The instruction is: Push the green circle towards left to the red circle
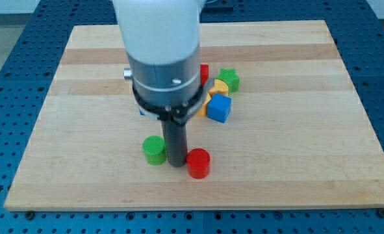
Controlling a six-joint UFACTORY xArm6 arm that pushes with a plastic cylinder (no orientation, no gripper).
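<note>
The wooden bench (295, 162) fills most of the view, a pale board lying on a blue perforated surface (3, 39). Above it the arm's white and grey body (160, 52) comes down from the view's top and hides part of the block cluster behind it. The arm carries no grasping tool, so there is nothing wide, narrow or holding; it ends in one straight dark rod, and my tip (176, 163) rests on the board between the two round blocks. Six blocks can be counted with any certainty: one green circle (154, 149), one red circle (198, 162), one blue cube (219, 108), one green star (229, 79), one yellow block (219, 86) and one red block (204, 73) partly hidden by the arm; an orange edge shows just left of the blue cube. The green circle stands upright near the view's bottom, its axis vertical, with no facing to tell, just left of my tip. The red circle sits just right of my tip, slightly lower.
</note>
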